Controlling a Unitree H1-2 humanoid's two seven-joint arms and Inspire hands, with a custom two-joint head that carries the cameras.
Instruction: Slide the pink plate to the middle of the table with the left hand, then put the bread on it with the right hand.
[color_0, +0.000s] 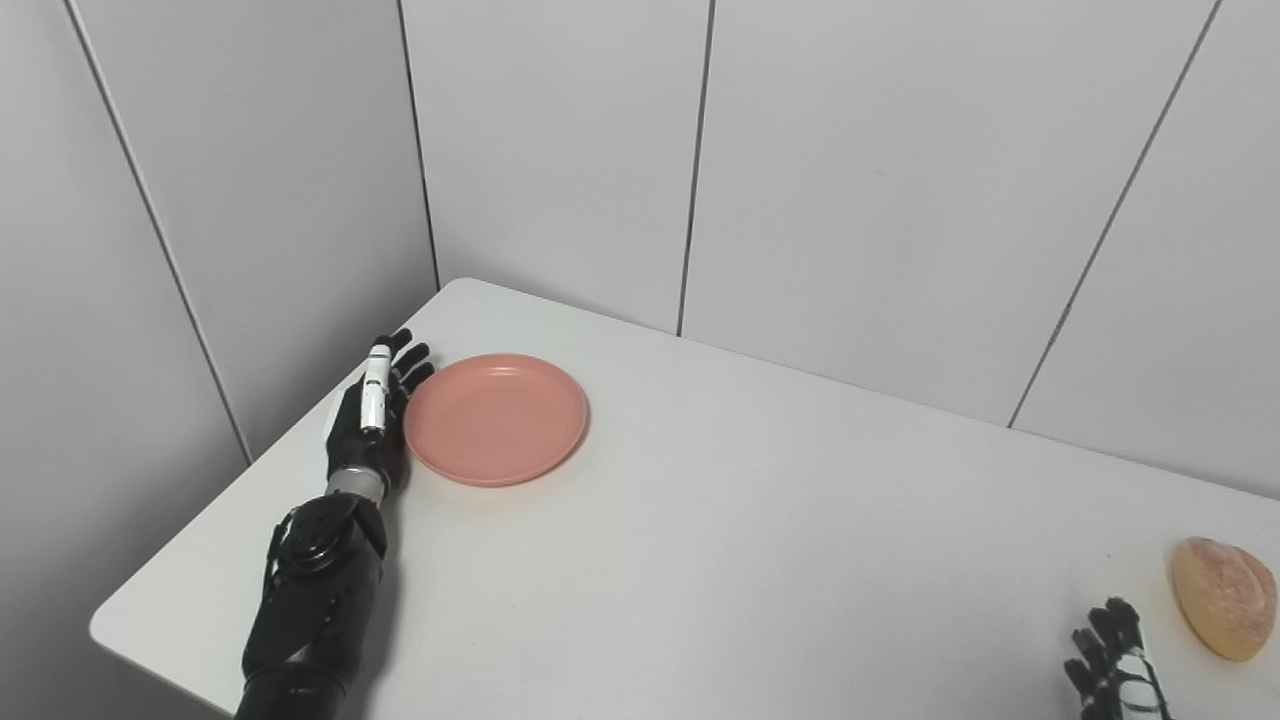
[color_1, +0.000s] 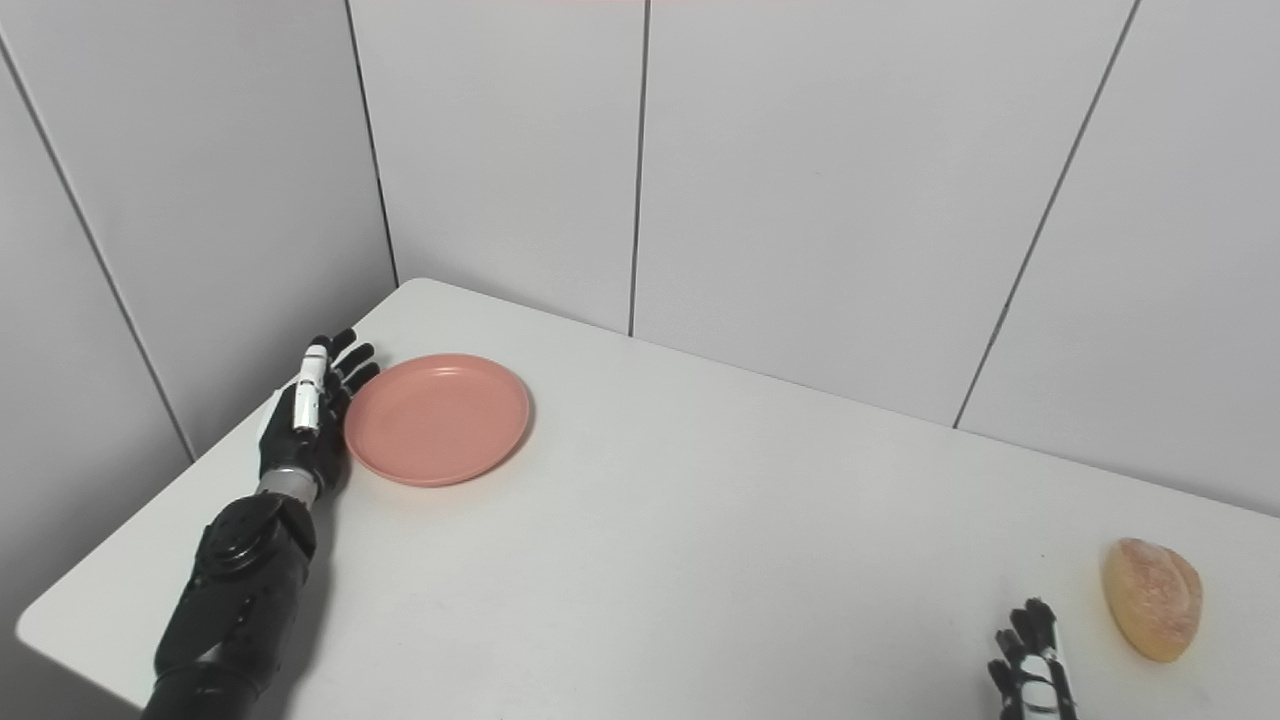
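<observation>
A round pink plate (color_0: 496, 417) lies flat on the white table (color_0: 720, 520) near its far left corner. My left hand (color_0: 372, 415) rests open against the plate's left rim, fingers stretched out and pointing away from me. A golden-brown bread roll (color_0: 1224, 596) sits near the table's right edge. My right hand (color_0: 1112, 665) shows only partly at the bottom right, just left of the bread and apart from it, fingers spread and holding nothing.
Grey wall panels (color_0: 560, 150) close in behind the table and along its left side. The table's left edge (color_0: 180, 540) runs close beside my left forearm. Bare white tabletop stretches between the plate and the bread.
</observation>
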